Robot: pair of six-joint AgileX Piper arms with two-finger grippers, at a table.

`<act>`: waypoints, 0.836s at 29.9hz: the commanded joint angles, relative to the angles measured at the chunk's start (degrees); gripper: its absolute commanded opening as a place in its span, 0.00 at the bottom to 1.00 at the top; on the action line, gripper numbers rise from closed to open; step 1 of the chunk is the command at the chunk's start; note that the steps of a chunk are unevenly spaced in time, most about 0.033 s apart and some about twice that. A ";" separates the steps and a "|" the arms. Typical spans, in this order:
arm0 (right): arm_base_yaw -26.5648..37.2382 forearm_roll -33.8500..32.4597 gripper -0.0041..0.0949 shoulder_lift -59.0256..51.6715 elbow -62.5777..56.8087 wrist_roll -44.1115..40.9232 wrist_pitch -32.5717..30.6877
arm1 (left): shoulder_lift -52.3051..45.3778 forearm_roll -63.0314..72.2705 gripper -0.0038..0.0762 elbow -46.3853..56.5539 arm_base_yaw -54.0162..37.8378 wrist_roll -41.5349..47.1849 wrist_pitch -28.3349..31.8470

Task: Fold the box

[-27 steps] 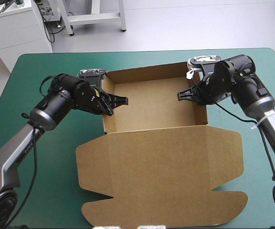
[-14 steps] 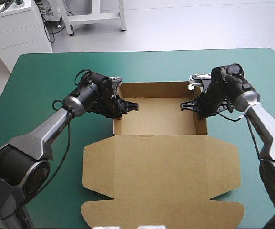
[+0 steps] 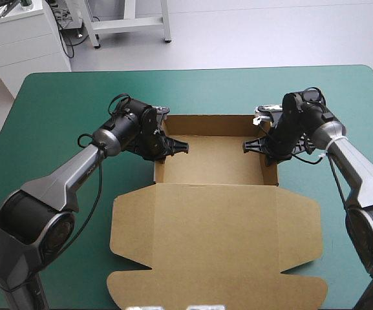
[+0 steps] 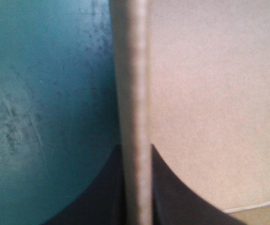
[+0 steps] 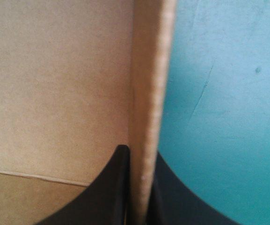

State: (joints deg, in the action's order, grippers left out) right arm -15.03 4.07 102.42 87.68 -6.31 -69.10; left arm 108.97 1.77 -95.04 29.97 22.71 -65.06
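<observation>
High view: my brown cardboard box (image 3: 215, 239) lay at the centre of the frame on the teal-green table cover (image 3: 57, 103), its open tray (image 3: 212, 161) toward the upper middle and its lid flat toward the lower edge.
Left gripper (image 3: 173, 146): left of centre, my black fingers all but closed on the tray's left wall, one finger inside the tray.
Right gripper (image 3: 256, 146): right of centre, I pinched the tray's right wall the same way.
Left wrist view: the wall's edge (image 4: 134, 93) stood clamped between my fingers (image 4: 181, 201).
Right wrist view: the other wall's edge (image 5: 149, 93) ran between my fingers (image 5: 109, 192).
</observation>
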 commanded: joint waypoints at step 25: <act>1.01 -1.16 0.81 -2.60 9.92 0.47 1.55 | -3.56 -13.15 0.67 -11.12 -0.12 -2.34 -7.48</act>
State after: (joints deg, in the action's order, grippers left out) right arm -14.49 2.98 102.54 92.31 -6.03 -67.24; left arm 108.97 -8.01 -100.26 29.97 20.33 -69.97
